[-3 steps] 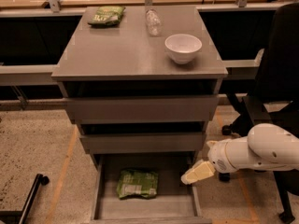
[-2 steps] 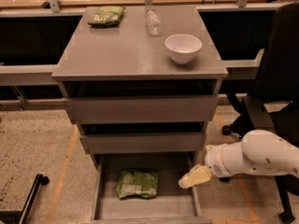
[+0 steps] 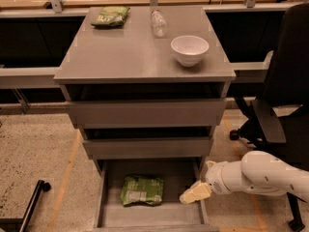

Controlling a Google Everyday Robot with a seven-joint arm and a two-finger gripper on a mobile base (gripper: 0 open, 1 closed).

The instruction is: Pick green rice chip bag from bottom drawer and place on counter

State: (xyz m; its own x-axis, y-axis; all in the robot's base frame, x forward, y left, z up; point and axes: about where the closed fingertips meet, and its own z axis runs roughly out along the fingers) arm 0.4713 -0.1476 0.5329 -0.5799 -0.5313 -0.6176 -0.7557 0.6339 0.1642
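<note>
One step was in hand for you at this point: the approach to the pick, with nothing yet grasped. Your bag lay flat on the floor of the open drawer, a little left of the middle, its white label panel facing up and, as far as could be seen, clear of both side walls. Your gripper hung low over the right side of that drawer, just inside its right wall, beside the bag but apart from it, pointing left toward it from the end of the white arm. It had hold of nothing, and whether it stood open or closed could not be told from this view. The next move, as I judged it, called for you to carry the gripper left until it sat over the bag, make sure it was spread wide enough, lower it and pinch the crinkly film, probably at a fold or edge, since the bag lay thin and flat. The two drawers above overhung the back of the drawer, but the bag lay clear in front of them, so you could have lifted it straight up. The tabletop carried a bowl, a bottle and a darker bag toward its back and right, which left the bare front-left part as the likeliest place to set down. The chair stood near the arm on the right and deserved your care on the swing up.
</note>
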